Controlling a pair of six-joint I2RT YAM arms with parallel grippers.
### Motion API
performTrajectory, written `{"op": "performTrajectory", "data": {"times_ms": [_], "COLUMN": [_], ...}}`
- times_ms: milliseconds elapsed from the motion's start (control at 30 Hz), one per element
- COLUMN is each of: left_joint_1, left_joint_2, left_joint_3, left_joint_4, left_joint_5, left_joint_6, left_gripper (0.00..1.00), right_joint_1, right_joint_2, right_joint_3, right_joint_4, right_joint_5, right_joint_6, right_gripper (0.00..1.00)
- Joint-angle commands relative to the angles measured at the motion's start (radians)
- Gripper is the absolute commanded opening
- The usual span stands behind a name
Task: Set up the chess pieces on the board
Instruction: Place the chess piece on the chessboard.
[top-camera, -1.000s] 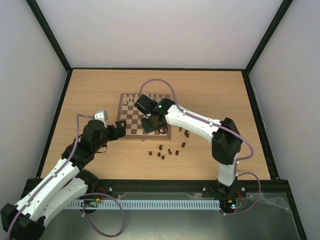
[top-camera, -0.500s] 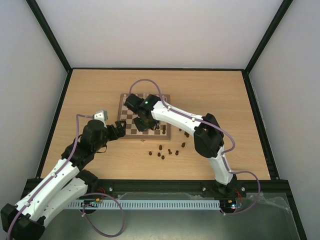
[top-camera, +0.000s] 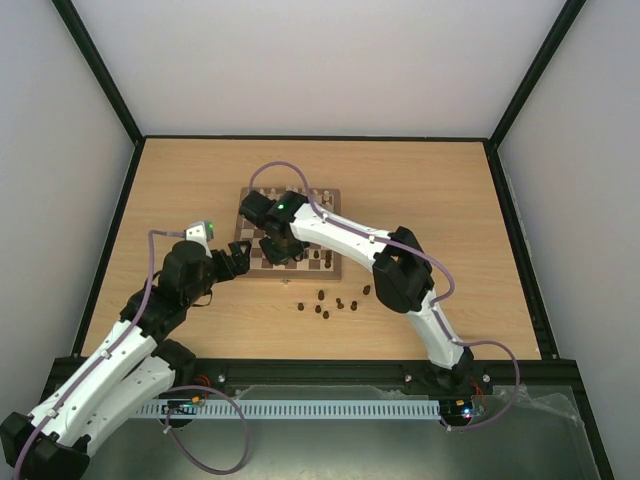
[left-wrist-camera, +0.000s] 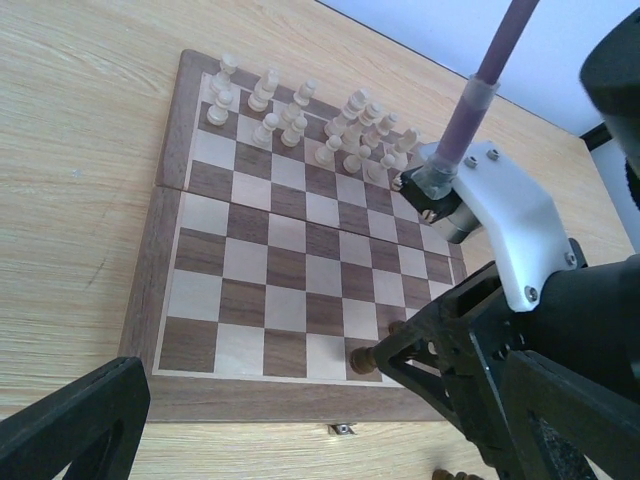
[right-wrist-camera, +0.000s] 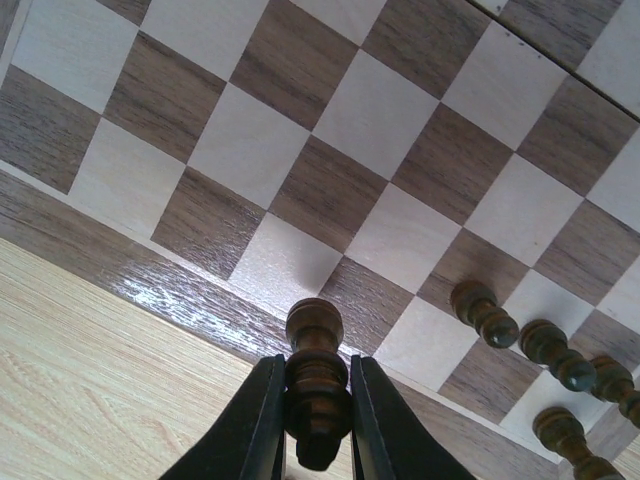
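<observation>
The board (top-camera: 256, 216) lies mid-table, also in the left wrist view (left-wrist-camera: 270, 280) and right wrist view (right-wrist-camera: 330, 190). My right gripper (top-camera: 277, 246) is shut on a dark brown chess piece (right-wrist-camera: 318, 385), held just above the board's near edge. The left wrist view shows that piece (left-wrist-camera: 363, 358) over a near-row square. A few dark pieces (right-wrist-camera: 483, 312) stand on the near rows (top-camera: 321, 259). Several more lie loose on the table (top-camera: 327, 301). My left gripper (top-camera: 239, 258) is open and empty beside the board's near left corner.
Cream-white chessmen (top-camera: 262, 197) fill the board's far rows (left-wrist-camera: 300, 115). The right arm (top-camera: 350, 235) reaches across the board from the right. A black frame (top-camera: 120, 220) rims the tabletop. Two loose dark pieces (top-camera: 373, 267) lie right of the board.
My right gripper has moved left along the board's near side with the dark piece in it. The left arm has hardly moved.
</observation>
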Motion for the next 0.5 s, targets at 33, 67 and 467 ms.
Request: {"op": "performTrajectory", "data": {"times_ms": [33,67,467], "left_joint_1": [0.008,0.008,0.008], "left_joint_2": [-0.018,-0.02,-0.033], "left_joint_3": [-0.004,-0.004,-0.007], "left_joint_4": [-0.016,-0.017,-0.018], "left_joint_5": [-0.017,-0.019,-0.026], "left_joint_6": [-0.007,-0.008,-0.011], "left_gripper": [0.99,0.99,0.99], "right_joint_1": [0.009,0.009,0.011], "right_joint_2": [0.042,0.047,0.08], "right_joint_3": [0.052,0.055,0.08], "right_joint_4": [-0.065,-0.064,-0.058], "right_joint_5": [-0.014,-0.016,-0.027], "right_joint_6": [-0.016,-0.017,-0.02], "right_gripper": [0.15,0.15,0.17]}}
